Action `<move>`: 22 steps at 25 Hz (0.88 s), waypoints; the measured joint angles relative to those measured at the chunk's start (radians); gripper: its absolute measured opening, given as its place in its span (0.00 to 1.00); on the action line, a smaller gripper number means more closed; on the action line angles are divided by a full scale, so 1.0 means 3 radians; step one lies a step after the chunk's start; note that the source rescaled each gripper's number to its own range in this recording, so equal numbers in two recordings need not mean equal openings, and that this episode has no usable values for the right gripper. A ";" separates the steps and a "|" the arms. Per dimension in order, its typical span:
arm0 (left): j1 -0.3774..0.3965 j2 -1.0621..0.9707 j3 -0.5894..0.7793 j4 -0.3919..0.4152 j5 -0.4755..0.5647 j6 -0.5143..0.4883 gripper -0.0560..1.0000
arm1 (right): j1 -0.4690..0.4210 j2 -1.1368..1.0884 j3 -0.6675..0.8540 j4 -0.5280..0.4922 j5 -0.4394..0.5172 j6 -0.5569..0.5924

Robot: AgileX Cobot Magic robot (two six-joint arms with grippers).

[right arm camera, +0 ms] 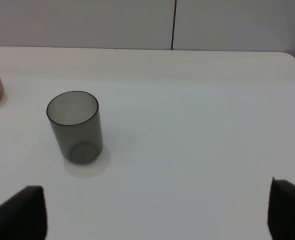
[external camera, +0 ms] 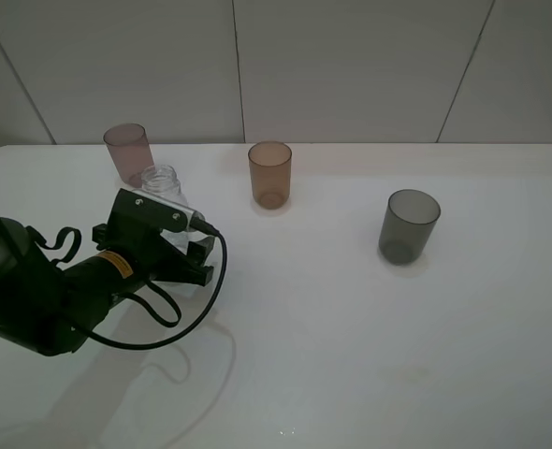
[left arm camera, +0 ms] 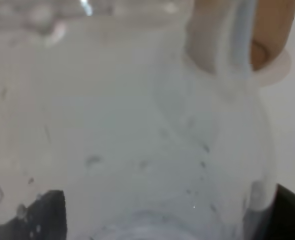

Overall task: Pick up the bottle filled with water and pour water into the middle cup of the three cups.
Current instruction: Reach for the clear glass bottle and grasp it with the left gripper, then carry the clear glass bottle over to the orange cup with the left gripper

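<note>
"Looking for the bottle? That small clear plastic bottle (external camera: 164, 182) with the bare threaded neck is upright at the left of the white counter (external camera: 351, 355). It is just in front of the translucent pink-mauve plastic tumbler (external camera: 128, 152)."

"And the black left gripper (external camera: 194, 257)?"

"Right at it. Its dark fingers (left arm camera: 47, 215) sit on either side of the bottle's lower body, and the arm hides the base from up high. The wrist camera is so close that the clear plastic fills the picture in a blur. Whether the fingers press on the bottle or merely flank it, I cannot tell."

"Where is the middle cup?"

"The translucent amber-orange plastic tumbler (external camera: 269, 173) stands upright towards the back of the counter, to the right of the bottle and apart from it. Through the bottle's shoulder, the left wrist camera catches it as an orange shape. The smoky dark grey plastic tumbler (external camera: 408, 224) is further right and nearer the front, well apart from the amber one."

"The right gripper (right arm camera: 152, 215)?"

"Not seen from the high camera. From its own wrist its two dark fingers (right arm camera: 17, 215) are spread wide with only bare counter between them, and the grey tumbler stands beyond them."
</note>
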 joint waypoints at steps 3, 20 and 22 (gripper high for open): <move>0.0000 0.0000 -0.0032 0.0003 -0.0004 0.0000 1.00 | 0.0000 0.0000 0.0000 0.0000 0.0000 0.0000; 0.0000 0.0000 -0.0035 -0.0009 -0.0004 -0.0052 0.06 | 0.0000 0.0000 0.0000 0.0000 0.0000 0.0000; 0.0000 0.0000 -0.0035 -0.0005 -0.0004 -0.0055 0.06 | 0.0000 0.0000 0.0000 0.0000 0.0000 0.0000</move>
